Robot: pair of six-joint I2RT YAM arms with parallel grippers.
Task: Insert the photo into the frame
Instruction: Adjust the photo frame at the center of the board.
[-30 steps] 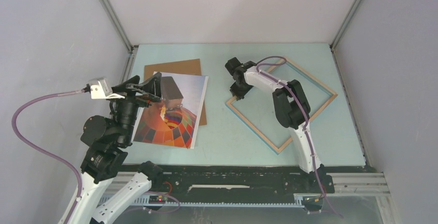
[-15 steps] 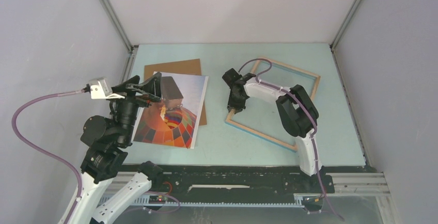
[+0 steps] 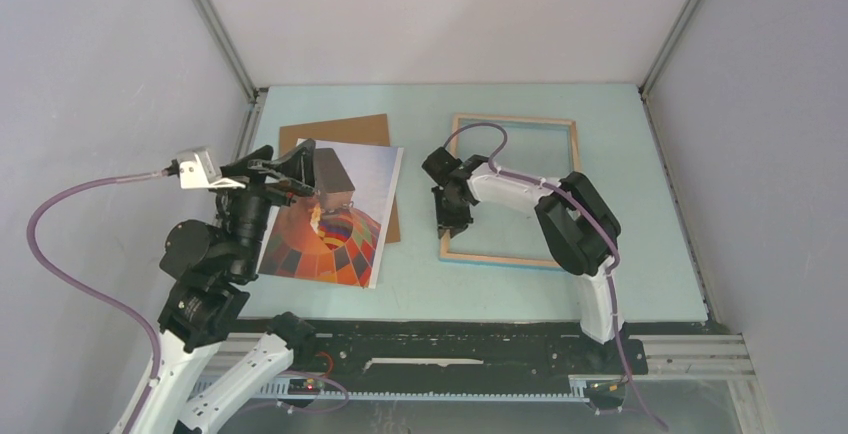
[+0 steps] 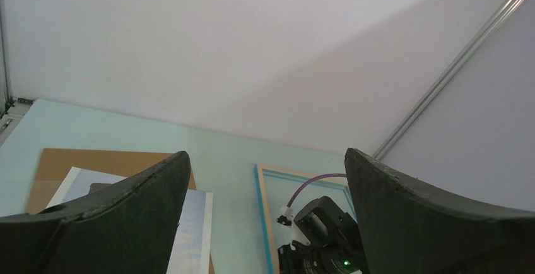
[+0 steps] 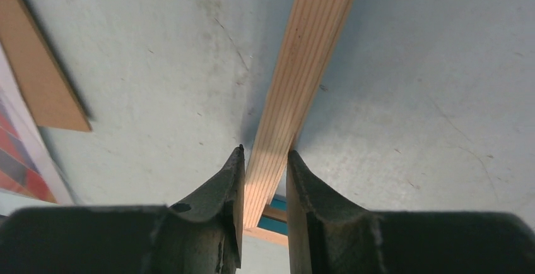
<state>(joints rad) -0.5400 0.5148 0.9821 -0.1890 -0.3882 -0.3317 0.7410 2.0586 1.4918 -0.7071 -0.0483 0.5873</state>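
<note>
One frame, wood side up, sits on the right half of the counter, and the right claw pinches its left rail. One photo lies on the left, overlapping one brown backing board. Above the photo, the left claw hangs spread wide and empty.

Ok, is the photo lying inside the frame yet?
No, the photo lies on the brown backing board, well to the left of the frame and not touching it.
</note>
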